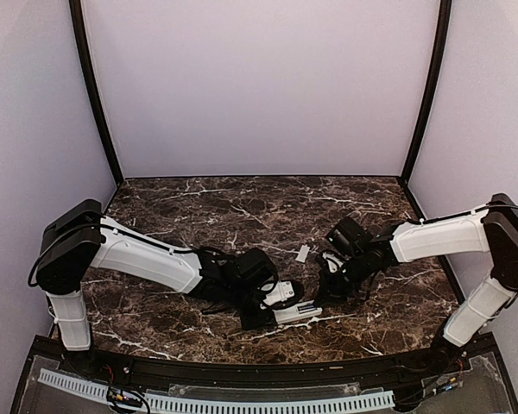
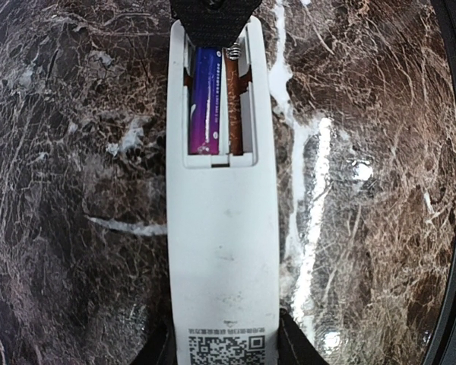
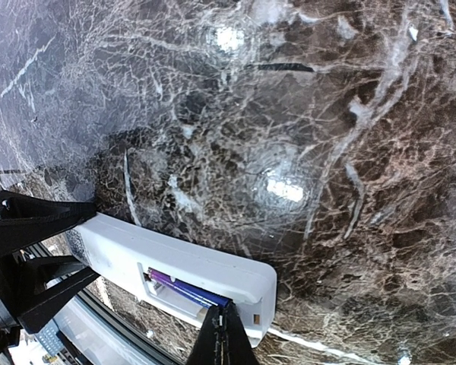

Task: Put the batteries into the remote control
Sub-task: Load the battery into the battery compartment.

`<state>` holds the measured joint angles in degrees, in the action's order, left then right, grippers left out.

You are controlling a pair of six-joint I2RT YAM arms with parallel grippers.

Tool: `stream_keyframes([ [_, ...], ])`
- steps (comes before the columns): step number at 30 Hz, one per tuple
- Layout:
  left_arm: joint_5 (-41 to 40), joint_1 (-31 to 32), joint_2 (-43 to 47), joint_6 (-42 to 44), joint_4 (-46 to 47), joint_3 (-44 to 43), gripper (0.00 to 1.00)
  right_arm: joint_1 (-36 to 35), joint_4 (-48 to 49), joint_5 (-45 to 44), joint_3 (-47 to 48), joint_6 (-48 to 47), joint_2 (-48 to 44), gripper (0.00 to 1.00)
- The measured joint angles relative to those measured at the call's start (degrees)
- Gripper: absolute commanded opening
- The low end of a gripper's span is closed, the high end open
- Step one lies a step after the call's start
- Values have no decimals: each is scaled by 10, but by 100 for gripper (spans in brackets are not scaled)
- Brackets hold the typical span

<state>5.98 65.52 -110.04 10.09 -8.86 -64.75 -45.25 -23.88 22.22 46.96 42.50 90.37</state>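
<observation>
Remote control [image 2: 224, 251] lies back-up on table [image 2: 61, 190]; my left gripper [image 2: 226, 346] clamped on its end; right gripper [image 3: 222, 334] tips together at open slot [image 2: 216, 103]; one purple battery [image 2: 205, 99] in (second place looks bare); I think half done.

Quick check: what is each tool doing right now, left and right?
Left tool: closed on the remote control, gripping its long sides.
Right tool: closed, nothing seen held in it.
</observation>
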Motion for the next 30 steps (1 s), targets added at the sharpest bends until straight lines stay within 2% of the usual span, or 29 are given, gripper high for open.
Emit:
stream_keyframes([
  [10,-1,0,0,0,-1,0,0,0,-1,-3,8,9,11,2],
  [18,-1,0,-1,0,-2,-2,0,-9,-47,-24,42,-5,28,2],
  [30,-2,0,-2,2,-7,-5,0,-26,-87,-57,75,-32,37,11],
])
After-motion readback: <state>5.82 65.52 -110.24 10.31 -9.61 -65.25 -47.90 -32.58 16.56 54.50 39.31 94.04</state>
